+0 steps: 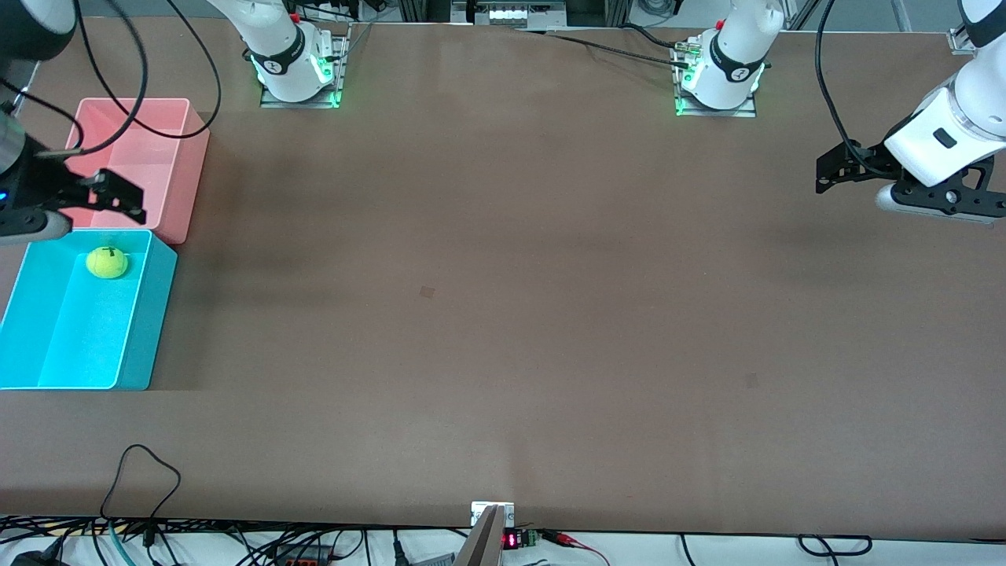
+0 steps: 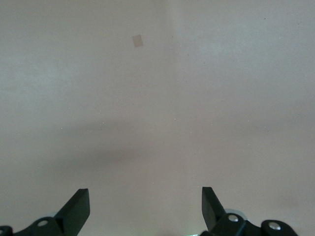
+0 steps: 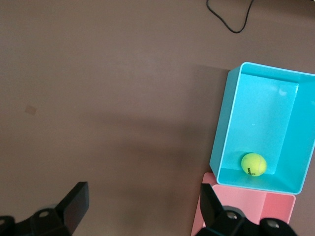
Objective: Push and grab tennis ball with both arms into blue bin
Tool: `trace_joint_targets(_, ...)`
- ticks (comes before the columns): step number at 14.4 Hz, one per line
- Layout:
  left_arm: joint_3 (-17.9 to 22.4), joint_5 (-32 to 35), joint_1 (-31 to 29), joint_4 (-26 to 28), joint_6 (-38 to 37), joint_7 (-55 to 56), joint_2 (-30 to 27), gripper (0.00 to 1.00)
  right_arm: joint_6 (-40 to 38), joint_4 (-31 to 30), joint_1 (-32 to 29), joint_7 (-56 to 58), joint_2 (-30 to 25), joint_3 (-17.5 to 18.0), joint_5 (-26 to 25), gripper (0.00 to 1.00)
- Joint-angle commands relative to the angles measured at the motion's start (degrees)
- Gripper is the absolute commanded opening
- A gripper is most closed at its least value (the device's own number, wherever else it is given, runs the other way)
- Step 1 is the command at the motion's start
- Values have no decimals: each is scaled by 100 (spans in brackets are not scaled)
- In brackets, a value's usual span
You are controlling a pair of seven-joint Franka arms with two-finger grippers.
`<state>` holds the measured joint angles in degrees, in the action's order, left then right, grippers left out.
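The tennis ball (image 1: 107, 262) lies inside the blue bin (image 1: 149, 314), in the bin's corner closest to the pink bin; it also shows in the right wrist view (image 3: 253, 164) inside the blue bin (image 3: 221, 142). My right gripper (image 1: 118, 192) is open and empty, up in the air by the pink bin; its fingers stand wide apart in its wrist view (image 3: 142, 189). My left gripper (image 1: 825, 173) is open and empty, raised over bare table at the left arm's end; its wrist view (image 2: 145, 191) shows only bare table between the fingers.
The pink bin (image 1: 185, 181) stands beside the blue bin, farther from the front camera; it also shows in the right wrist view (image 3: 246, 209). Small tape marks (image 1: 427, 292) sit on the brown table. A black cable loop (image 1: 141, 472) lies near the front edge.
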<state>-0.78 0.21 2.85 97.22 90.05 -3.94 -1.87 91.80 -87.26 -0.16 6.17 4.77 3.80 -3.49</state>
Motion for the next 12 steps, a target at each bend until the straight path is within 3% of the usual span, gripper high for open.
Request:
trace_joint_targets(1, -37, 129, -30, -194, -251, -116, -15, 100, -232, -1, 156, -55, -99, -106, 32, 100)
trace_joint_targets(4, -37, 129, 5, -327, -374, -116, 37, 100, -242, -1, 568, -46, -73, -686, 32, 100)
trace_joint_targets(12, -81, 129, 40, -335, -366, -107, 55, 100, -259, -10, 481, -55, -82, -714, 41, 100)
